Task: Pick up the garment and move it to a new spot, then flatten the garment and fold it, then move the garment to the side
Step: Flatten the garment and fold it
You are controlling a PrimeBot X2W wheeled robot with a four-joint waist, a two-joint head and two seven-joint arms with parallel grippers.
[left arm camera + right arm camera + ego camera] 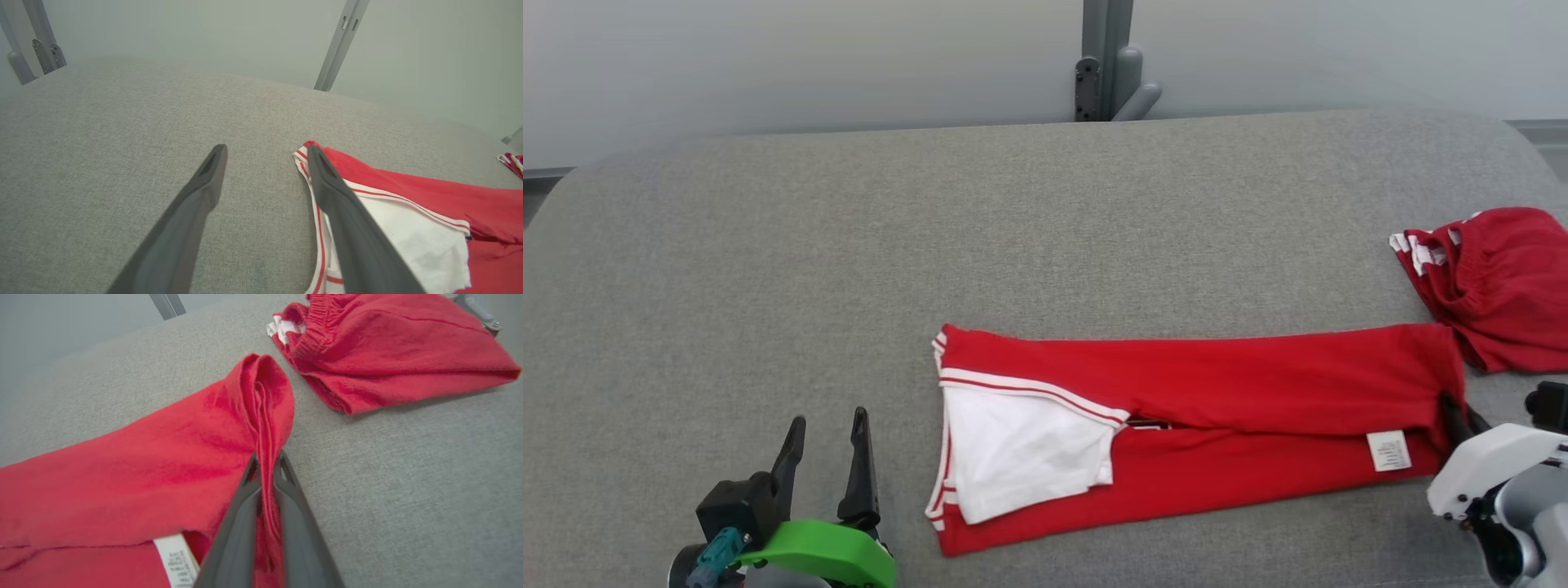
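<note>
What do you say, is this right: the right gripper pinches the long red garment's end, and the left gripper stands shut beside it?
Not quite: the left gripper stands open, as the left wrist view shows. The right gripper does pinch the long red garment at its end.

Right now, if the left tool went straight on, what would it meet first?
Probably just the bare grey cushion. The left tool, open, points across it toward the wall. The red garment lies off to one side, its striped hem by one finger; depth is unclear, so that finger might brush it.
</note>
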